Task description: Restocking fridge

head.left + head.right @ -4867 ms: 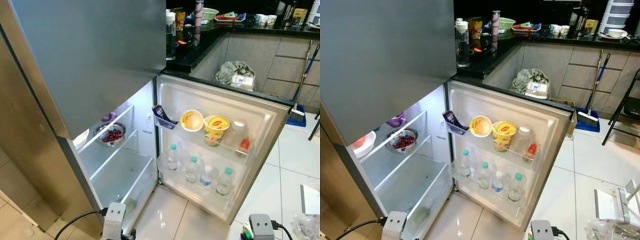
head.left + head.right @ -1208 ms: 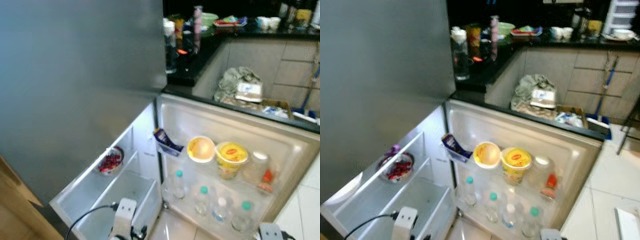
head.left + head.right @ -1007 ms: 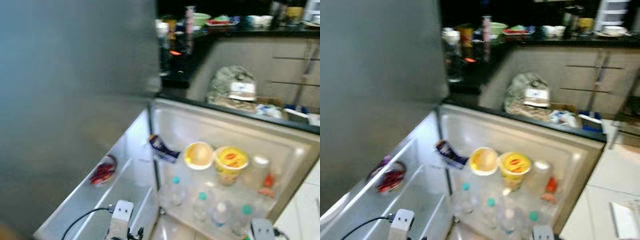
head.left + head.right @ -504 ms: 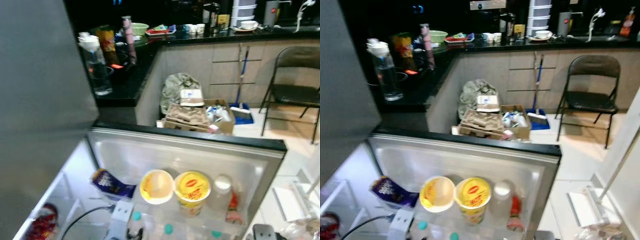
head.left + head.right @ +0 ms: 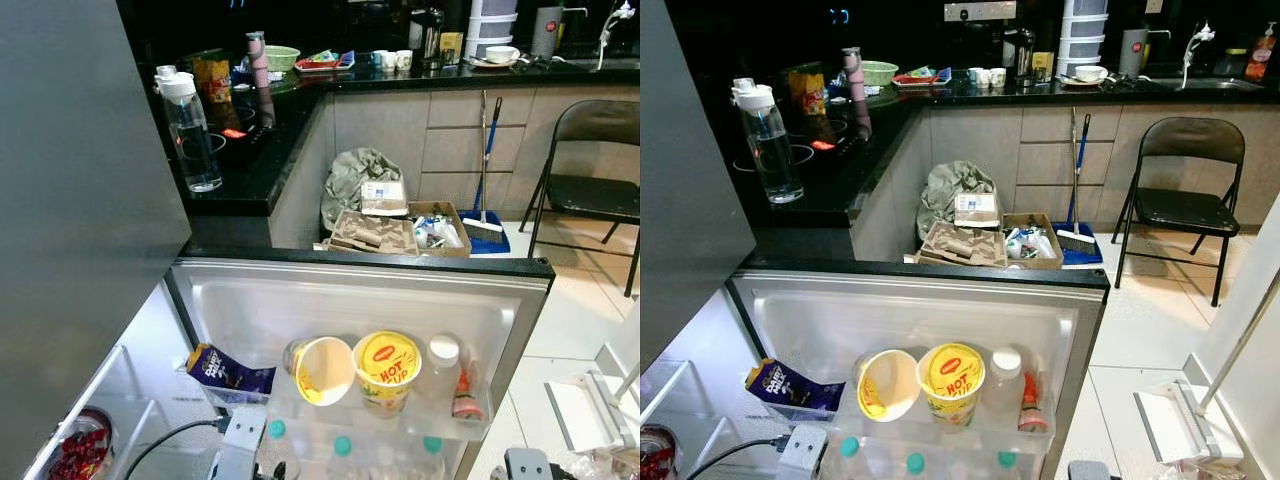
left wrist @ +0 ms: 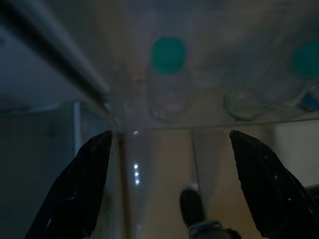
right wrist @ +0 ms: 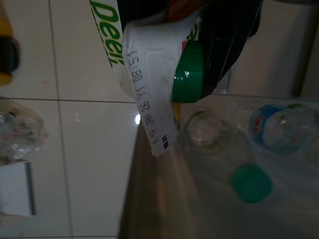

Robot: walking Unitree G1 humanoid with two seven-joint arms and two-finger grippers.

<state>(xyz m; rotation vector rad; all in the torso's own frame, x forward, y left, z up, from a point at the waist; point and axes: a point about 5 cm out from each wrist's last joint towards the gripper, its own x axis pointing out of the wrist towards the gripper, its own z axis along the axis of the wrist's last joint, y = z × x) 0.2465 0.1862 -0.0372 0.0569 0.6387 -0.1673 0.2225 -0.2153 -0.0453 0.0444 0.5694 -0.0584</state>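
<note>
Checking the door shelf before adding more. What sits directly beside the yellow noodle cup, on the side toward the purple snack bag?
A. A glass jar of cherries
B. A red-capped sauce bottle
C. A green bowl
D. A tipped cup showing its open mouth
D: the tipped cup lies between the yellow noodle cup and the purple snack bag.

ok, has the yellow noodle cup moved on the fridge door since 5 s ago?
No. The noodle cup still sits between the pale cup and the white-capped bottle on the door. The camera shifted, not the cup.
</note>
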